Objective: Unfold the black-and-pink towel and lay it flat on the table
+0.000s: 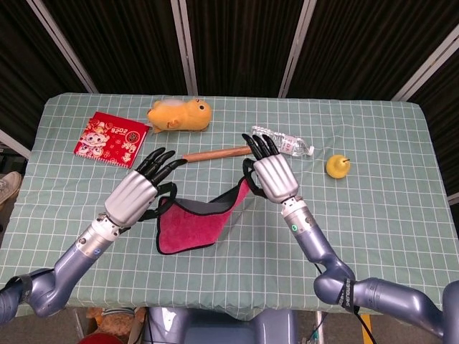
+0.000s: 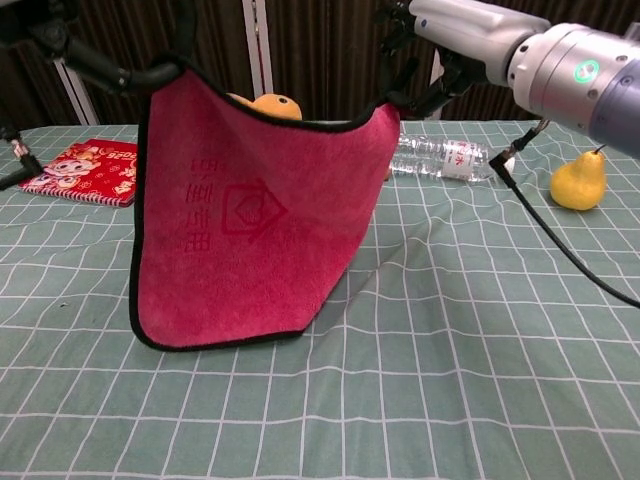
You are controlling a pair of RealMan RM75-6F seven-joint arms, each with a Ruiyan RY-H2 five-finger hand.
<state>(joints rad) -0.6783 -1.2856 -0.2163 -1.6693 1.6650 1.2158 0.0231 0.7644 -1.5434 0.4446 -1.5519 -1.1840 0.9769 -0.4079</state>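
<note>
The black-and-pink towel (image 2: 250, 220) hangs in the air above the table, pink side toward the chest camera, black edge along the top. In the head view the towel (image 1: 193, 223) sags between both hands. My left hand (image 1: 136, 195) pinches its left top corner; in the chest view only dark fingers (image 2: 120, 70) of it show at the top left. My right hand (image 1: 272, 175) pinches the right top corner, also seen high up (image 2: 455, 30) in the chest view. The towel's lower edge hangs close over the checked tablecloth (image 2: 400, 380).
Behind the towel lie a wooden stick (image 1: 216, 153), a plastic bottle (image 1: 281, 142), an orange plush toy (image 1: 179, 115) and a red booklet (image 1: 111, 138). A yellow pear (image 1: 337, 166) sits at the right. Dark curtains stand behind the table's far edge.
</note>
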